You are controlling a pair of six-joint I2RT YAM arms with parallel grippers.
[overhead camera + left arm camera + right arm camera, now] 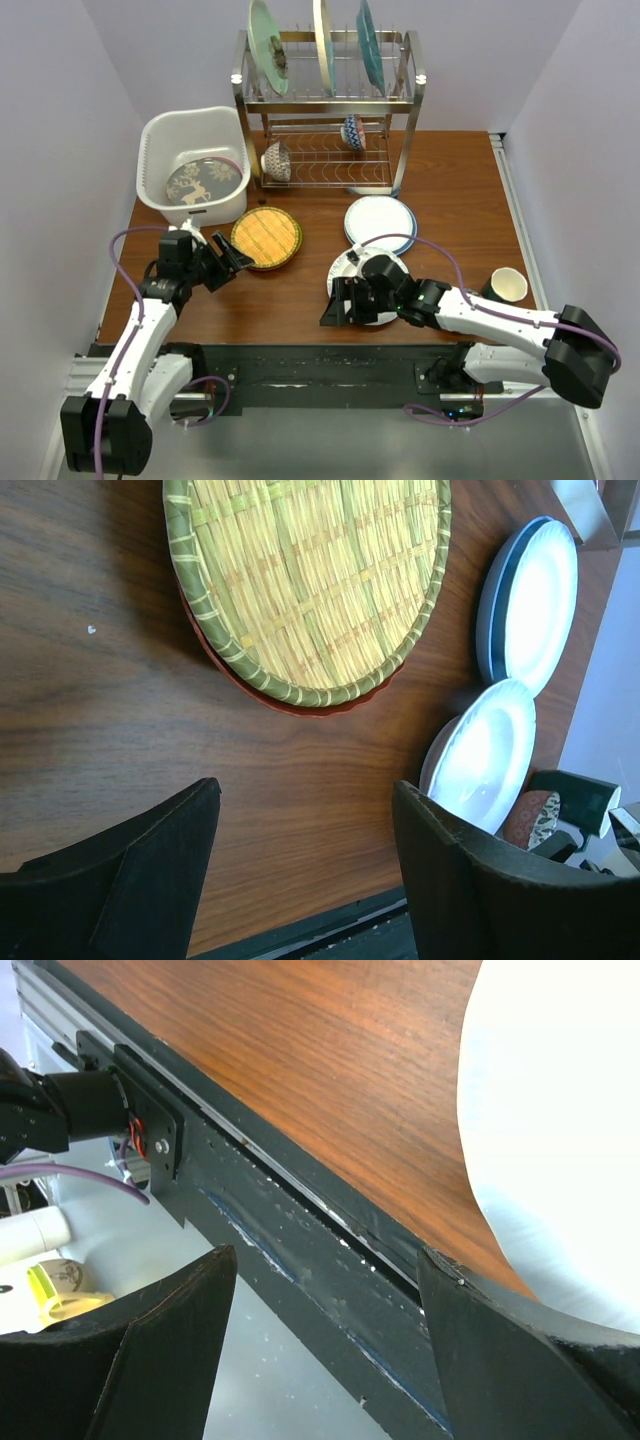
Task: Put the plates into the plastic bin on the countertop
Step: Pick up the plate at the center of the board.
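The deer plate (203, 183) is seen lying flat inside the bin (160, 135). Just off the bin's near right corner, the woven plate (266, 237) is stacked on a red plate (300, 708), both on the countertop (450, 180). Farther right of the bin, a white plate (380, 215) is laid on a blue plate (488, 610), and a second white plate (485, 750) is set nearer the arms. Three plates (323, 40) are stood upright on the rack (325, 100), just right of the bin.

The left gripper (305, 790) is seen spread and empty in front of the bin, beside the woven plate. The right gripper (325, 1260) is likewise spread with nothing between its fingers, at the second white plate's edge.
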